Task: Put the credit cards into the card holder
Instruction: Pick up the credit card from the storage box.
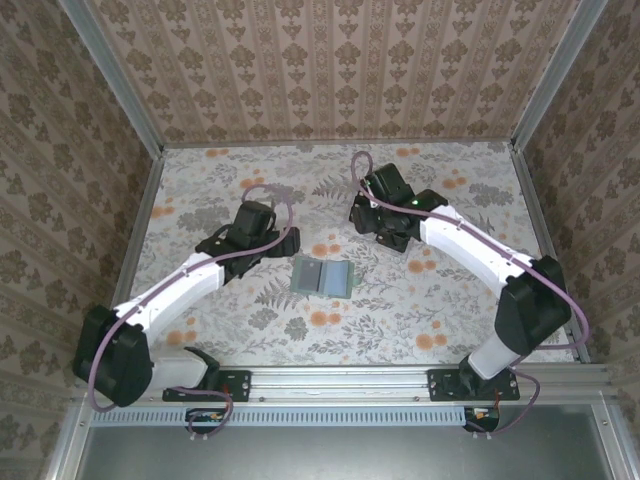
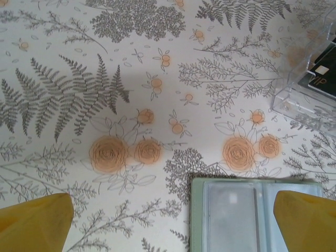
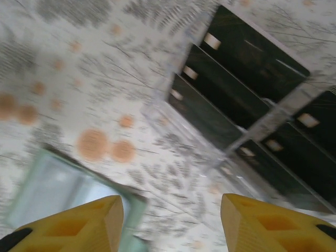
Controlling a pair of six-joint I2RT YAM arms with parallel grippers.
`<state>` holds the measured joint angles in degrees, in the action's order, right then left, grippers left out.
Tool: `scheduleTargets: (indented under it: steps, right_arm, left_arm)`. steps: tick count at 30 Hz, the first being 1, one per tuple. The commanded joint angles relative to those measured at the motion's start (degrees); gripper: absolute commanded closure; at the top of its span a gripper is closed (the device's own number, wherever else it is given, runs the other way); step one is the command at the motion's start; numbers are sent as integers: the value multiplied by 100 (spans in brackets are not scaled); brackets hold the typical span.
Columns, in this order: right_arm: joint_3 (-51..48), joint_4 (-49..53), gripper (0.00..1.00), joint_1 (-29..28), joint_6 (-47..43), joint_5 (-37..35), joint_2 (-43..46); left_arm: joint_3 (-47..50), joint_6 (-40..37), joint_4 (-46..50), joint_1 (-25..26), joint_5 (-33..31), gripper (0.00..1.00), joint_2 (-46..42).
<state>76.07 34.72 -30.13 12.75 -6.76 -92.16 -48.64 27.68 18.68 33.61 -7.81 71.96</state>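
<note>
Top: holder (image 1: 322, 276) lies open mid-frame. Left gripper (image 1: 285, 240) is just upper left of it, right gripper (image 1: 388, 236) upper right.
Left wrist: jaws fully wide, empty. Holder at bottom edge; tray (image 2: 302, 102) with cards (image 2: 324, 79) upper right.
Right wrist: blurred. Jaws partly apart, empty; cards upper right, holder lower left.
Risks: tray walls crowd the fingers, a thin card slips, the loose holder skids.

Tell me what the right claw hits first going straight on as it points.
Most likely bare tablecloth, in the gap between the card holder and the clear tray of credit cards. The right claw frames that gap; blur hides depth, so the tray's near rim might come first.
</note>
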Motion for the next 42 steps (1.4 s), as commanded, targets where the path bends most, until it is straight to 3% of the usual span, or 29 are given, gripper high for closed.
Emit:
scheduleTargets:
  steps: [1,14,22,42]
  right_arm:
    - [210,852,48,-6,-1093,-558,-310]
    - [311,735,53,7,-1660,-1810,-1230]
    - [277,585,54,25,-1739,-2181,-1570]
    - [62,488,61,25,-1709,-2037,-1779]
  left_arm:
    - [169,234,355,-49,115,0,-238]
    - [263,239,568,-56,55,0,-541]
    - [415,290,541,-56,76,0,-636]
    - [523,300,450,-56,67,0,-657]
